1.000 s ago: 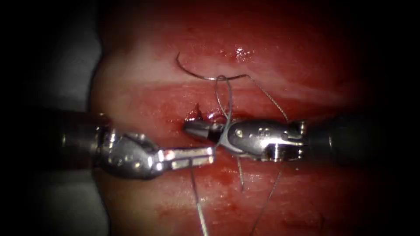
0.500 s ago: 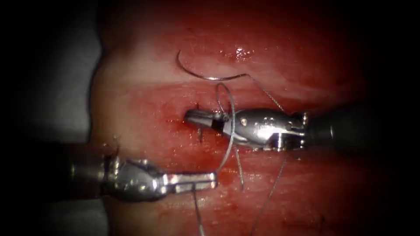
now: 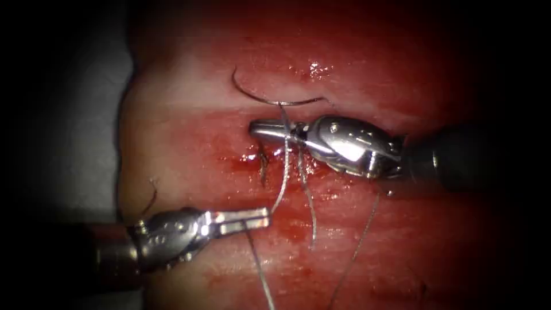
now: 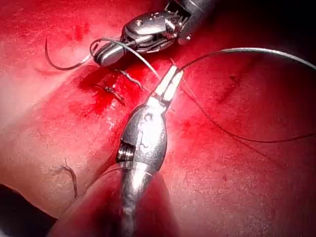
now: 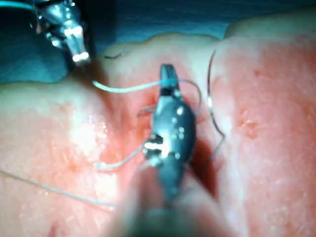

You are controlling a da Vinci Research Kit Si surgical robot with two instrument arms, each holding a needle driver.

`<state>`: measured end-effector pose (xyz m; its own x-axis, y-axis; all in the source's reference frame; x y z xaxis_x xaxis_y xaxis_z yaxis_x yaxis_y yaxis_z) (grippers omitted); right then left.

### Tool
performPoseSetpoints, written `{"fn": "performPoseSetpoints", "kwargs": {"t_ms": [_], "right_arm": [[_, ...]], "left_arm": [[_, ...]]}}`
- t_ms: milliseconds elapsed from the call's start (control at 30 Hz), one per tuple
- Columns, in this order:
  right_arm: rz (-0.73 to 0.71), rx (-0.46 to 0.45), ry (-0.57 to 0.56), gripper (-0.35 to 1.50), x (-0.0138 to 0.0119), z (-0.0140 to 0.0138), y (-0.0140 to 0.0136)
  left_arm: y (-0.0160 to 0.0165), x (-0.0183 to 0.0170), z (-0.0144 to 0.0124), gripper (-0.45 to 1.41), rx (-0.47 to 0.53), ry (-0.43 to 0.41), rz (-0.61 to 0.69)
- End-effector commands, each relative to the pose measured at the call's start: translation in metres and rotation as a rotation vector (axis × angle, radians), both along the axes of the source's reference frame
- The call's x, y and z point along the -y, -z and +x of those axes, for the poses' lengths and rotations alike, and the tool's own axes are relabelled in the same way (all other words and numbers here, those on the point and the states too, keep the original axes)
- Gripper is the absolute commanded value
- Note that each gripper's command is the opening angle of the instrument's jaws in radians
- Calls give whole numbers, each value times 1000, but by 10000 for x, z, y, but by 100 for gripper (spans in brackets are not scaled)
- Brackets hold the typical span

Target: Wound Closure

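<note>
While the curved needle lies free on the tissue at the far side of the cut, not in the tissue and held by neither tool, both tools work the thread. Left tool sits near-left of the cut, fingers together and clamped on the thread at their tip. From there the strand runs up to the right tool, which has lifted toward the needle since a second ago. Right tool's fingers are together; thread is wrapped around them just behind the tip, and whether they pinch anything cannot be told. A short loose end hangs toward the near side. Red fluid pools at the cut. Left tool has dropped nearer and leftward, drawing the strand out.
</note>
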<state>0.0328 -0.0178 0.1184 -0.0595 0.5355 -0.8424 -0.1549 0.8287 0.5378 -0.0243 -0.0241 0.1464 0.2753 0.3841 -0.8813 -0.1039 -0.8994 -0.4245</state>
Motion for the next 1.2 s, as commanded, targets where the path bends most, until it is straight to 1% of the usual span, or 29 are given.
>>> {"fn": "performPoseSetpoints", "kwargs": {"t_ms": [33,167,200,267,400,500,567,667,800,933,1033,1100,1167,1200], "right_arm": [[4,-9,4,-35,5,6,-3],[19,-62,-5,-35,-3,6,1],[31,-73,5,-35,-4,7,1],[36,-87,20,-35,-3,8,1],[60,-149,87,-35,1,7,-1],[50,-201,124,-35,3,5,-3],[45,-242,160,-35,4,5,-3],[45,-280,199,-35,5,6,-1],[50,-326,255,-35,7,4,2],[25,-351,265,-35,6,-5,2],[-16,-364,273,-35,6,-9,2],[-38,-394,299,-35,7,-10,2],[-38,-396,328,-35,8,-10,2],[-40,-392,364,-35,8,-10,2]], "left_arm": [[-9,12,-7,-45,-6,1,15],[-28,15,-10,-45,-17,4,43],[-37,16,-9,-45,-24,8,55],[-45,14,-7,-45,-31,14,64],[-58,2,1,-45,-48,30,69],[-68,-8,6,-45,-57,39,68],[-75,-14,7,-45,-63,46,66],[-88,-21,5,-45,-74,52,59],[-111,-21,3,-45,-99,36,57],[-131,-16,7,-45,-103,32,81],[-138,-17,9,-45,-108,36,88],[-138,-21,10,-45,-109,39,89],[-135,-26,9,-45,-112,41,94],[-133,-29,9,-45,-112,43,97]]}}
